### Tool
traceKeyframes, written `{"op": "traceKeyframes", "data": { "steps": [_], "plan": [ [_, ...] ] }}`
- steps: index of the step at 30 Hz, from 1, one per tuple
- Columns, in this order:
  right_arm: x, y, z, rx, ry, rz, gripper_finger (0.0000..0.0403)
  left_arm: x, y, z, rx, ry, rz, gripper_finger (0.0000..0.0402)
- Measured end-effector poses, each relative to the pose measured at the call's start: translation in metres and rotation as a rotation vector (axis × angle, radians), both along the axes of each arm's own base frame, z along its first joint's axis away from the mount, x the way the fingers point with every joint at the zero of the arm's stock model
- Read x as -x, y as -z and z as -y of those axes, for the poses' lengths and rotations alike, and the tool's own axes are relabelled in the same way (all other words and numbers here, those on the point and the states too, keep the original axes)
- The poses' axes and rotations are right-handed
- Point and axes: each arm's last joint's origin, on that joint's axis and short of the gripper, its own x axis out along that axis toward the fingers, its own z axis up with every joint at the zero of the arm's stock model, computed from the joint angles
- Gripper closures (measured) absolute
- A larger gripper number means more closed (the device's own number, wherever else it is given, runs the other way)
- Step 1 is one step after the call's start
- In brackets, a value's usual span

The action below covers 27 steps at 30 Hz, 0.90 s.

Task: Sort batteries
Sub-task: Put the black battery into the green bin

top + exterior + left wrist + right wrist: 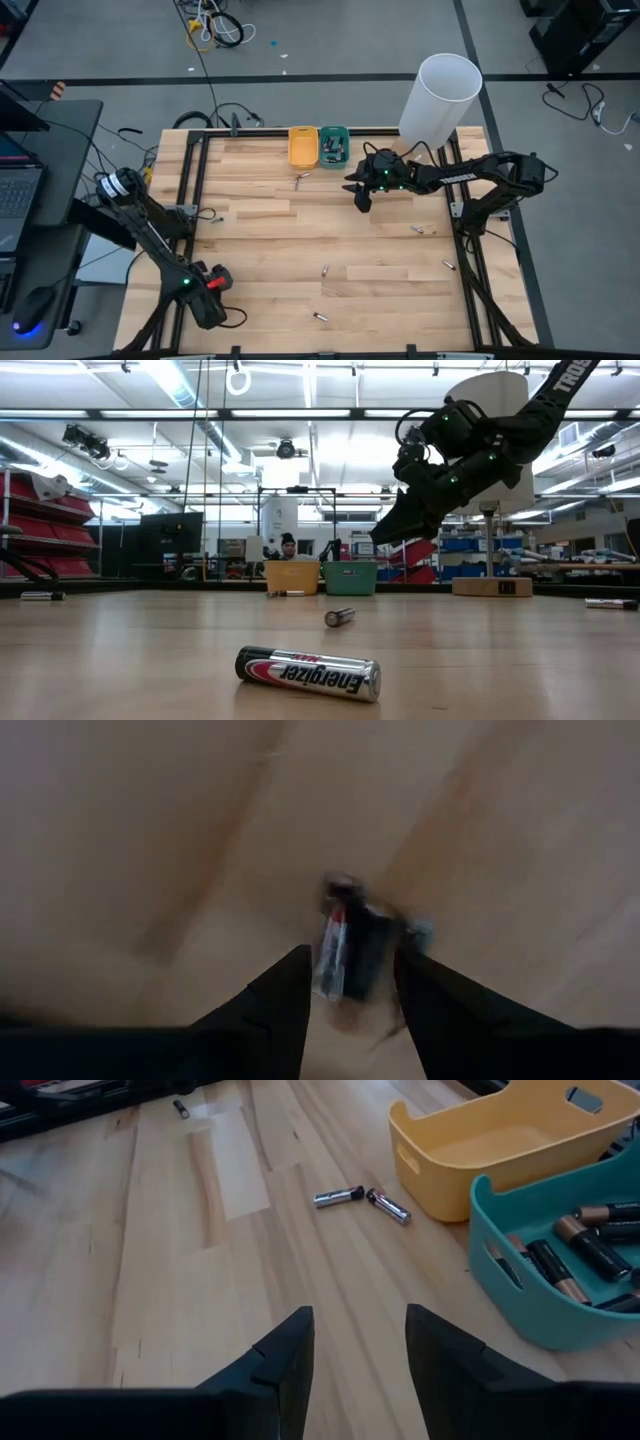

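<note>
Small, hard, smooth metallic cylindrical batteries [323,269] will roll; pinch mid-barrel; right gripper [362,198] released, left gripper [214,284] indeterminate

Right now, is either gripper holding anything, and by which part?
Right gripper: nothing, jaws apart. Left gripper: a likely battery sits right at its tip; whether it is gripped cannot be told.

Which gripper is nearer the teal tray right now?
Right. The right gripper hangs just in front of the teal tray, a little to its right, jaws apart and empty. The left gripper sits at the table's near-left corner, far from it.
</note>
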Motion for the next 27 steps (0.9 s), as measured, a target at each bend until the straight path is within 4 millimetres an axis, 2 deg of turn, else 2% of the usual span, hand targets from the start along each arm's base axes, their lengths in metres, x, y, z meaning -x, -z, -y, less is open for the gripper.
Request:
{"op": "traceKeyframes", "data": {
  "steps": [9, 17, 27],
  "plan": [
    [0.001, 0.002, -0.001, -0.010, -0.001, -0.020, 0.0265, 0.002, 0.010, -0.005, -0.006, -0.035, 0.022, 0.0245],
    [0.000, 0.001, -0.001, -0.010, 0.003, -0.016, 0.0266, 0.001, 0.011, -0.010, -0.067, -0.058, 0.045, 0.0292],
    [0.000, 0.001, -0.001, -0.014, 0.004, -0.015, 0.0268, -0.001, 0.008, -0.013, -0.152, -0.067, 0.100, 0.0282]
  ]
}}
